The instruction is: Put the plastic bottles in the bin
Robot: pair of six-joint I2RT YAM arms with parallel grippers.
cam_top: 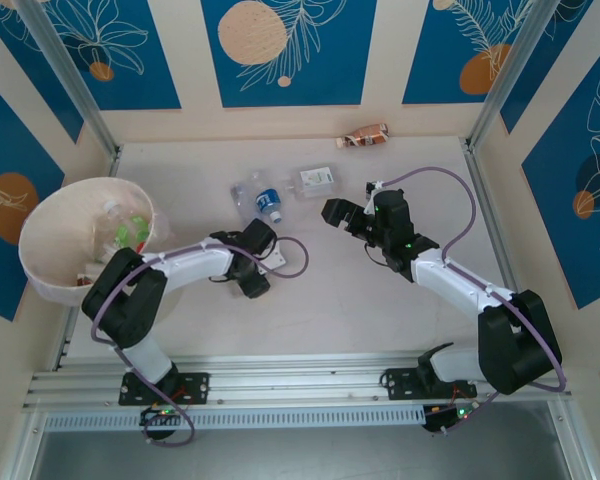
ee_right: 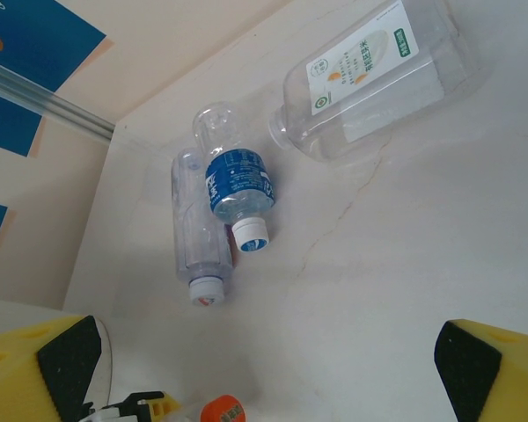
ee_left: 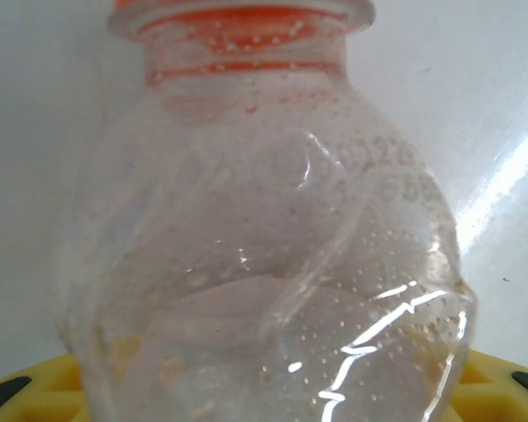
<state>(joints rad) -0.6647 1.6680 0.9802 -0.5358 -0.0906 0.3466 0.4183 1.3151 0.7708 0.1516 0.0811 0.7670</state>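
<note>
The clear bottle with the orange cap takes up most of your left wrist view. Its cap is at the top edge, and its wall is dented and speckled with droplets. Your left fingers show yellow at both lower corners, pressed to either side of the bottle's body, so they are clamped on it. In the top view that grip is just left of the frame's centre, well to the right of the bin. You cannot tell whether the bottle rests on the table or is raised off it.

Three more bottles lie on the table just above that spot in the top view. A blue-labelled bottle with a white cap lies right against a slim clear bottle. To their right and apart from them lies a flat-sided bottle with a white and green label. A brown-labelled bottle lies by the back wall, upper right of centre.

The bin stands at the left edge of the top view with several bottles inside, among them green-labelled bottles.

Your right fingers stand wide apart at the lower corners of the right wrist view, with table, the orange cap and part of your left gripper between them. In the top view they are right of centre, pointing toward the three bottles.
</note>
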